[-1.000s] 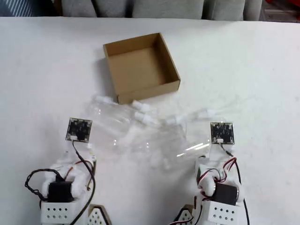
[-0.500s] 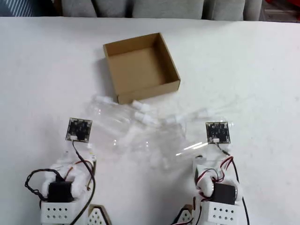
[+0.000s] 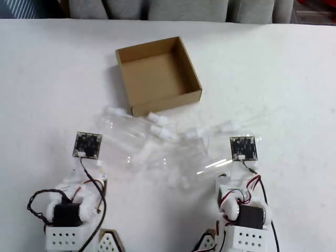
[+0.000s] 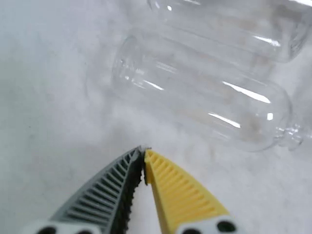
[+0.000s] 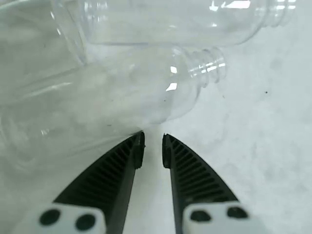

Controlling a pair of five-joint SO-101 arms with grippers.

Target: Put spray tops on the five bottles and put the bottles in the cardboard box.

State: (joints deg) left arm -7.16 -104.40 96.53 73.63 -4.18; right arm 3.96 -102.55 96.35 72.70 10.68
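Several clear plastic bottles (image 3: pixel 157 147) lie on their sides in a loose heap on the white table, with white spray tops (image 3: pixel 159 119) scattered among them. The open cardboard box (image 3: pixel 157 73) stands just behind the heap with nothing in it. My left gripper (image 4: pixel 144 152), grey and yellow, is shut, its tips just short of a lying bottle (image 4: pixel 204 97). My right gripper (image 5: pixel 151 142) has black fingers a narrow gap apart and holds nothing. Its tips sit at the body of a capless bottle (image 5: pixel 126 92), whose threaded neck (image 5: pixel 207 63) is bare.
Both arms' bases sit at the near table edge, the left arm (image 3: pixel 68 210) and the right arm (image 3: pixel 244 215) flanking the heap. A second bottle (image 4: pixel 234 24) lies beyond the first. Bare white table (image 3: pixel 47 79) spreads to both sides of the box.
The right arm has shifted slightly to the left, towards the heap. The left arm, the bottles and the box have stayed where they were.
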